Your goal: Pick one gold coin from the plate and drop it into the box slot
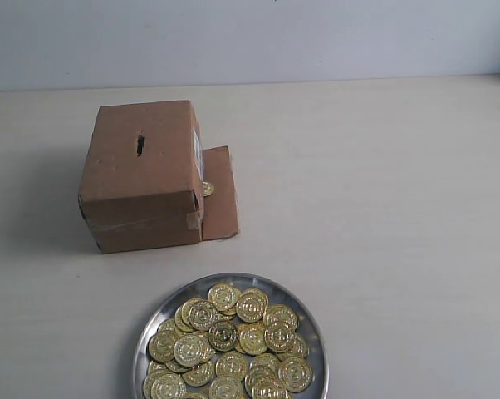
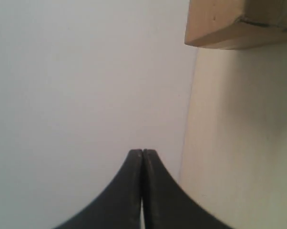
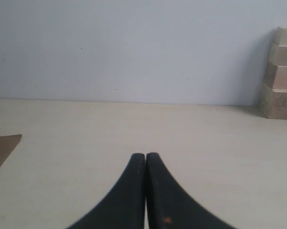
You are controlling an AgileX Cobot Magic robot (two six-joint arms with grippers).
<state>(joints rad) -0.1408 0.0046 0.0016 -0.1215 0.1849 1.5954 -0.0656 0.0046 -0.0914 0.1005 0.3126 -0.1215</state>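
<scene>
Filling the plate are gold coins; one coin lies on the box flap; both jaws clenched empty.

we get bare tabletop right of the box, open strip between box and plate, flap sticking out beside box

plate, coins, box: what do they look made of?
Plate: looks like polished metal, maybe steel; its silver rim has bright highlights.
Coins: glossy gold finish with embossed faces. Whether they are metal or plated plastic cannot be told.
Box: matte brown cardboard, with shiny clear tape at a corner and a rough-edged cut slot.
</scene>
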